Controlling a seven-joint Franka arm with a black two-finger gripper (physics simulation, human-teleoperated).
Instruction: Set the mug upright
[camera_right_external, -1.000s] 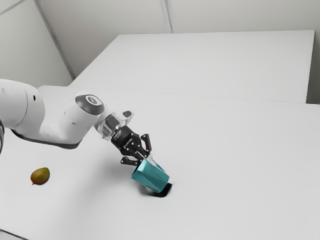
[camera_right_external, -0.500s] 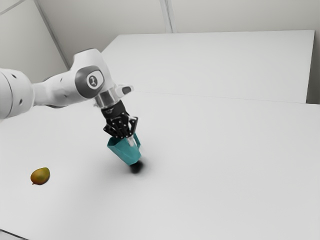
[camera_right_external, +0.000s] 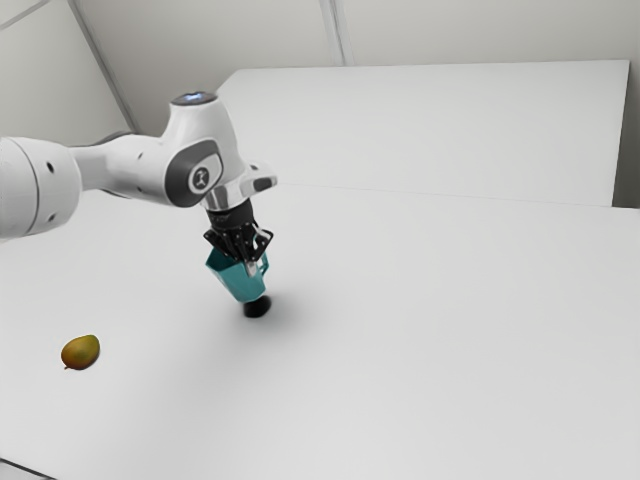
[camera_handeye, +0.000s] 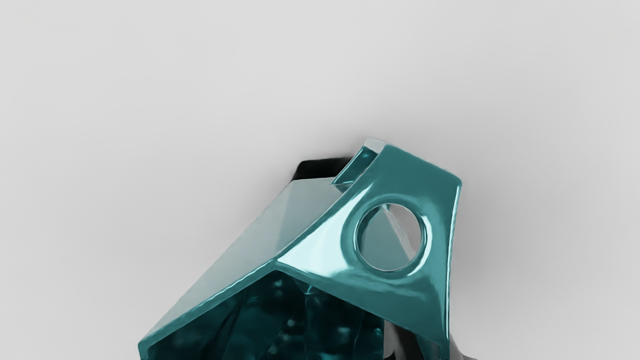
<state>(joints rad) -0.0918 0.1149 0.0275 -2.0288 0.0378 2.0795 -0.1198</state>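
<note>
One black gripper (camera_right_external: 251, 267) is at the rim of the mug, closed on its wall, with its white arm (camera_right_external: 110, 165) coming in from the exterior view's left. I count one mug (camera_right_external: 232, 277), teal and faceted, tipped over at a slant: its mouth faces up and toward the exterior view's left, its base down and toward the exterior view's right. I can't tell whether that base touches the table (camera_right_external: 450, 340).

It has one handle (camera_handeye: 417, 172) with one round hole through it, on the side of the mug facing the exterior view's right. From the wrist camera I see the handle cover part of the mug's outer wall, and I can look into the dark inside.

One black patch (camera_right_external: 257, 308) lies just below the mug's base. One fruit (camera_right_external: 80, 352), green-brown with a reddish side, sits well apart from the mug, toward the exterior view's left. One white panel (camera_right_external: 430, 130) stands beyond the mug, well behind it.
</note>
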